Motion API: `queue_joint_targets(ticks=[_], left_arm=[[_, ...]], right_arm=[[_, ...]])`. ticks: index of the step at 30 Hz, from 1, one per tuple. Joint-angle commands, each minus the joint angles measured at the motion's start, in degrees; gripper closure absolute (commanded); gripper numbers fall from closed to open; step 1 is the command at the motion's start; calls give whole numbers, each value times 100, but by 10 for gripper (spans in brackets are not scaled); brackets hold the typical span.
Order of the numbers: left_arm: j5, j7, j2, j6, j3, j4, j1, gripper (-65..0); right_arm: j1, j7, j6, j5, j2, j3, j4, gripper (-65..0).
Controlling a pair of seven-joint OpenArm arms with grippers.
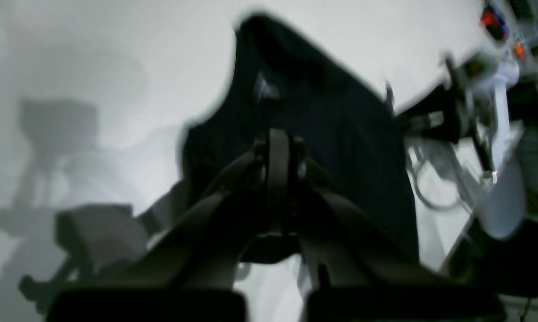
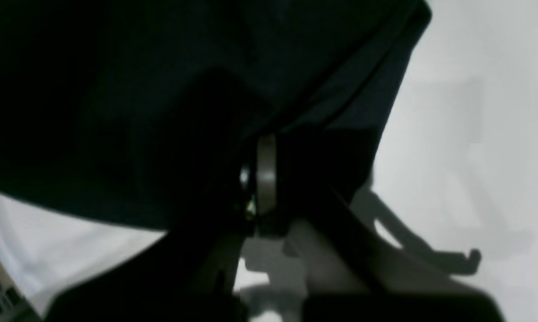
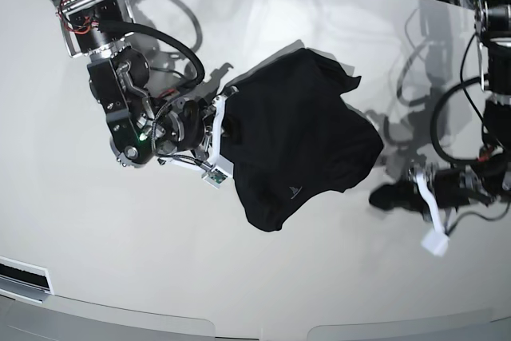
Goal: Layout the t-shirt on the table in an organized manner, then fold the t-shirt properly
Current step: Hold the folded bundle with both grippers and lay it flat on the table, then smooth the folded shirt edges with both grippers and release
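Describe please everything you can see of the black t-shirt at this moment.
The t-shirt is plain black soft cloth, bunched and creased in an uneven heap near the middle of the white table, not laid flat. A small pale mark shows near its lower edge. The right gripper is shut on its edge in the base view's left. The left gripper is shut, close to the other edge; whether it holds cloth is unclear.

No words or numbers can be read anywhere. The black t-shirt (image 3: 299,137) has one small pale mark (image 3: 294,191) near its near edge. It looks like a little triangle shape, but it is too small and blurry to read. It also shows in the left wrist view.
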State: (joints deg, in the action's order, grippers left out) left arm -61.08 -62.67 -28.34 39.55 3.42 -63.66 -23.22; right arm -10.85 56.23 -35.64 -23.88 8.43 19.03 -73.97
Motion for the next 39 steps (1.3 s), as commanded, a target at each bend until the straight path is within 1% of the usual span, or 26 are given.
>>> queue_joint_targets(ticks=[1, 4, 6, 7, 8, 10, 13, 15, 16, 17, 20, 21, 23, 24, 25, 27, 30, 32, 34, 39], left_arm=[[-140, 111, -94, 45, 46, -83, -2, 0], [-162, 111, -151, 45, 37, -83, 358, 0], [-214, 109, -157, 45, 37, -83, 568, 0], [-229, 109, -153, 45, 37, -83, 658, 0], [-247, 111, -155, 45, 37, -83, 732, 0], [-273, 111, -170, 45, 37, -83, 835, 0], [-293, 109, -219, 45, 37, -83, 883, 0], [-391, 105, -249, 45, 37, -83, 892, 0], [-446, 87, -264, 45, 37, -83, 892, 0], [-461, 70, -264, 45, 37, -83, 890, 0], [-527, 66, -306, 45, 37, -83, 892, 0], [-544, 68, -317, 45, 37, -83, 890, 0], [-575, 68, -328, 45, 37, -85, 887, 0], [-614, 66, -323, 45, 37, -85, 890, 0], [-713, 59, -323, 45, 37, -85, 890, 0], [-1084, -48, -323, 45, 37, -90, 872, 0], [-1600, -350, -262, 45, 37, -179, 772, 0], [-1591, -385, -146, 45, 35, -310, 713, 0], [-1589, -382, -4, 45, 35, -448, 686, 0], [-1344, -376, 435, 45, -13, -487, 605, 0]], right_arm=[[-107, 223, -39, -157, 33, -28, -96, 0], [-44, 1108, -37, -737, 129, -28, -114, 0], [101, 1368, -37, -1202, 249, -28, -188, 0], [205, 1412, -46, -1370, 315, -28, -247, 0], [315, 1405, -87, -1405, 369, -28, -334, 0], [542, 1390, -81, -1331, 417, -28, -557, 0], [852, 1394, 74, -1292, 433, -28, -1045, 0], [1043, 1392, 205, -1084, 433, -28, -1519, 0], [1126, 1397, 315, -874, 433, -28, -1790, 0], [1200, 1408, 483, -605, 433, -28, -2063, 0], [1327, 1416, 1204, 404, 433, -28, -2761, 0], [1351, 1414, 1375, 682, 433, -28, -2920, 0], [1414, 1335, 1609, 1045, 433, -28, -3082, 0], [1421, 1318, 1644, 1062, 431, -28, -3099, 0], [1421, 1316, 1661, 1005, 431, -28, -3099, 0], [1419, 1248, 1617, 682, 431, -28, -3097, 0], [1425, 1010, 1226, -52, 431, -28, -3097, 0], [1427, 885, 890, -455, 426, -28, -3091, 0], [1495, 796, 723, -483, 411, -28, -3086, 0], [1810, 302, 721, -142, 409, -26, -3038, 0]])
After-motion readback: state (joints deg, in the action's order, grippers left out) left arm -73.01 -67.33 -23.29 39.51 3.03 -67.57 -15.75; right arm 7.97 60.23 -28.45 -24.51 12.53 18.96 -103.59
